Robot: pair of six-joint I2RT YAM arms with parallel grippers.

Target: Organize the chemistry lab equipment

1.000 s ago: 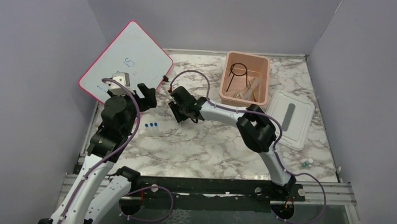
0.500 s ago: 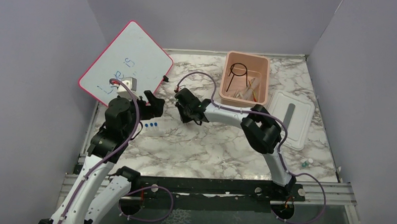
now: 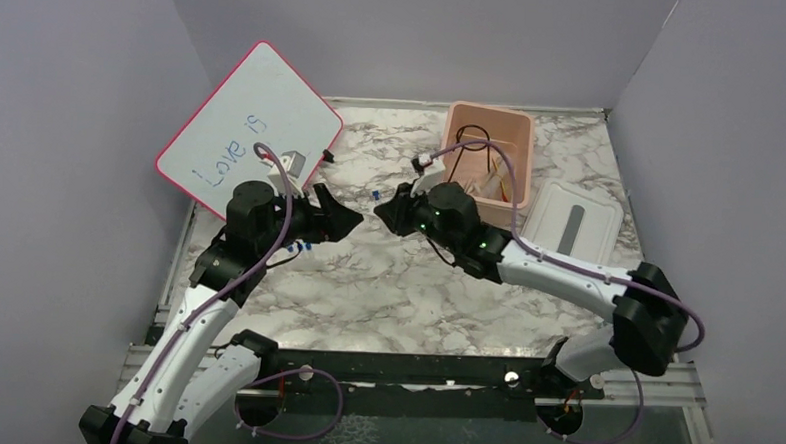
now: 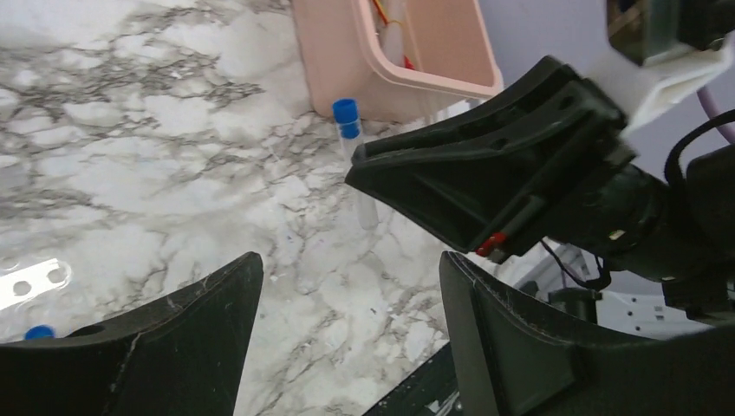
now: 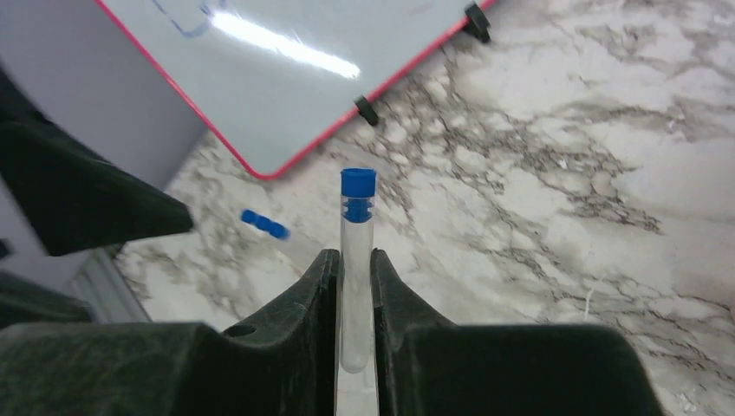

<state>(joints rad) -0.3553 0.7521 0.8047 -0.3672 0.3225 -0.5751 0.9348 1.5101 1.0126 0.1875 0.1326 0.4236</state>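
Blue-capped clear tube [image 5: 356, 269] between right fingers [image 5: 305, 322], cap beyond them

Entry: white rectangular whiteboard with pink rim [image 3: 248, 126], standing beyond and to the left of the jaws of the left gripper [image 3: 335, 219].

Inscription: "Love is", handwritten in blue marker. It runs diagonally across the part of the board nearest those jaws and is legible in the top view.

Right wrist view: beyond the right jaws, the same board shows only a cut-off blue stroke, which is illegible.
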